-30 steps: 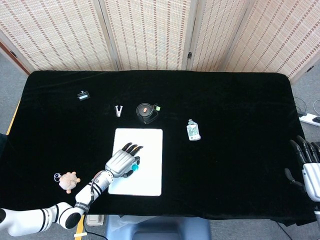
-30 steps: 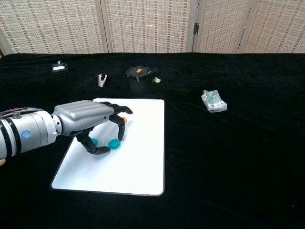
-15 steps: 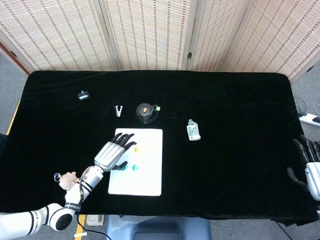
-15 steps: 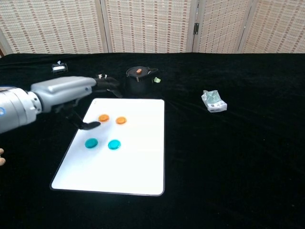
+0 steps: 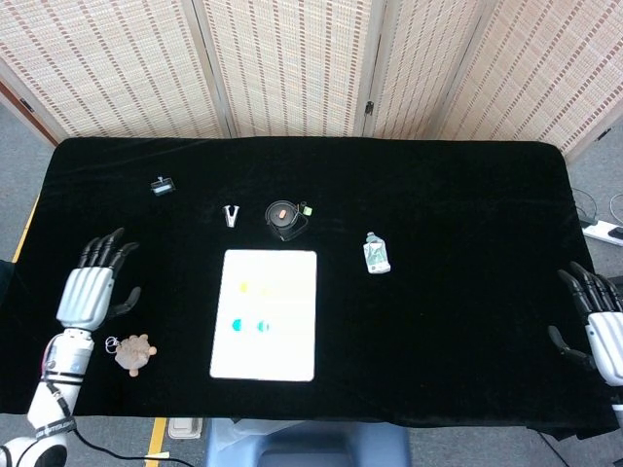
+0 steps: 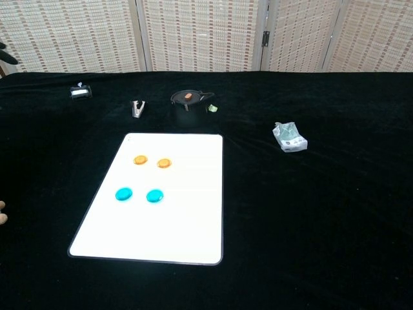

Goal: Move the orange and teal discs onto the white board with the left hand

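Observation:
The white board lies flat on the black table. Two orange discs rest side by side on its upper left part, and two teal discs lie just below them. In the head view the discs show faintly, the teal discs clearer than the orange ones. My left hand is far left of the board, fingers spread and empty. My right hand hangs at the table's right edge, fingers apart, holding nothing.
A small plush toy lies near my left wrist. Behind the board sit a black round pot, a metal clip and a small dark gadget. A crumpled green-white packet lies to the right.
My left hand has lifted off the board and drawn back far to the left, out of the chest view. All the discs now lie uncovered on the board.

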Tool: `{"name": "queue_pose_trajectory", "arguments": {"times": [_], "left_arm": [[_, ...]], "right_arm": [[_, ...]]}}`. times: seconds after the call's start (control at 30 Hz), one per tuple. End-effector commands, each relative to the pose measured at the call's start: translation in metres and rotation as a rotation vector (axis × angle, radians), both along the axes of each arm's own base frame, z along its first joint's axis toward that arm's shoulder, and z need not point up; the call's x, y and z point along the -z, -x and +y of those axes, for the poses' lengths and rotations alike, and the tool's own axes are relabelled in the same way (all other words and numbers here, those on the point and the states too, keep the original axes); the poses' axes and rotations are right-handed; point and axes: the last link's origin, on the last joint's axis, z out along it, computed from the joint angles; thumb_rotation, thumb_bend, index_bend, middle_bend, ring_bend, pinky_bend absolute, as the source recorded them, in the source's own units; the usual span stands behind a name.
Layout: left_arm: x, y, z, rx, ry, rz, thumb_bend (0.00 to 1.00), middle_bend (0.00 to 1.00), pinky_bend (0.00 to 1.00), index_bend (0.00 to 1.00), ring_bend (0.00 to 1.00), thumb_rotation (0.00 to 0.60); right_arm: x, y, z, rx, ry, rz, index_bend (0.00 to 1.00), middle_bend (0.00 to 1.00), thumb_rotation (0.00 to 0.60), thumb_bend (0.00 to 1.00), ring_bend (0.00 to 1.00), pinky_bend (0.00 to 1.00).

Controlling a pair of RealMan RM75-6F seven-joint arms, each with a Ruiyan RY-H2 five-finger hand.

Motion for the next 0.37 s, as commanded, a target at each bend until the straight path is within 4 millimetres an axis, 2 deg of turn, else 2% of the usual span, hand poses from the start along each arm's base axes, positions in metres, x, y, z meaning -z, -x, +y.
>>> {"name": "queue_pose_trajectory", "arguments": {"times": [0.03, 0.17, 0.37], "left_arm": [[-0.015, 0.020, -0.026, -0.028, -0.053, 0.020, 0.42, 0.03, 0.00, 0.19, 0.00, 0.600], [-0.020, 0.032, -0.050, -0.044, -0.082, 0.030, 0.42, 0.03, 0.00, 0.19, 0.00, 0.600], [-0.020, 0.036, -0.077, -0.025, -0.071, 0.071, 0.42, 0.03, 0.00, 0.20, 0.00, 0.600]], "right_arm": [[0.003, -0.003, 0.000, -0.016, -0.006, -0.022, 0.00, 0.00, 0.600, 0.43, 0.00, 0.00], [0.005, -0.005, 0.002, -0.023, -0.011, -0.040, 0.00, 0.00, 0.600, 0.43, 0.00, 0.00], [0.010, -0.002, 0.009, -0.007, -0.015, -0.064, 0.00, 0.00, 0.600, 0.43, 0.00, 0.00]]}}
